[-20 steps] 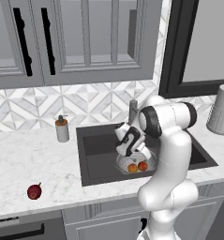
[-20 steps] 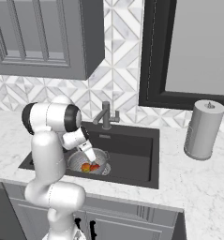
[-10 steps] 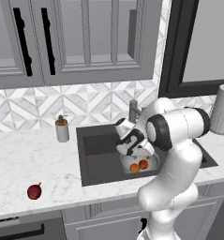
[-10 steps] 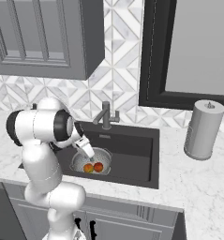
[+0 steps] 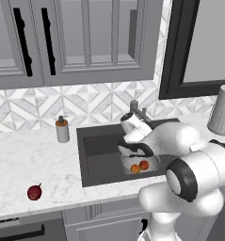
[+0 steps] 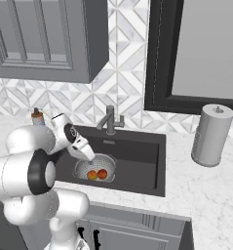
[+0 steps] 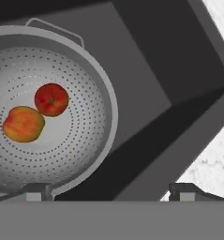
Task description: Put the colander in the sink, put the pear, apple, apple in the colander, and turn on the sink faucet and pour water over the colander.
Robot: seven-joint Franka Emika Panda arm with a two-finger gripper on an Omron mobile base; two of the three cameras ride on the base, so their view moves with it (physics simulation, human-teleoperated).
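I see the colander (image 7: 52, 108) sitting in the sink (image 5: 97, 155), at its middle near part, with both apples (image 7: 37, 112) lying side by side on its perforated bottom, touching each other. My claw (image 7: 111, 192) hangs just above the colander's rim with its tips spread wide apart and nothing between them; in the hand view one tip sits over the colander's edge and the other over the sink's outer rim. From the left base view the arm folds forward over the near edge of the sink, elbow bulking in front, wrist bent down into the basin right over the colander. The pear (image 5: 34, 192) lies well apart on the table (image 5: 34, 160), far to the left and near the front edge. The sink faucet (image 6: 109, 120) stands at the far rim of the sink, behind the wrist. A soap dispenser (image 5: 62, 129) stands on the table left of the sink by the tiled wall, and a paper towel roll (image 6: 211, 135) stands on the table right of it.
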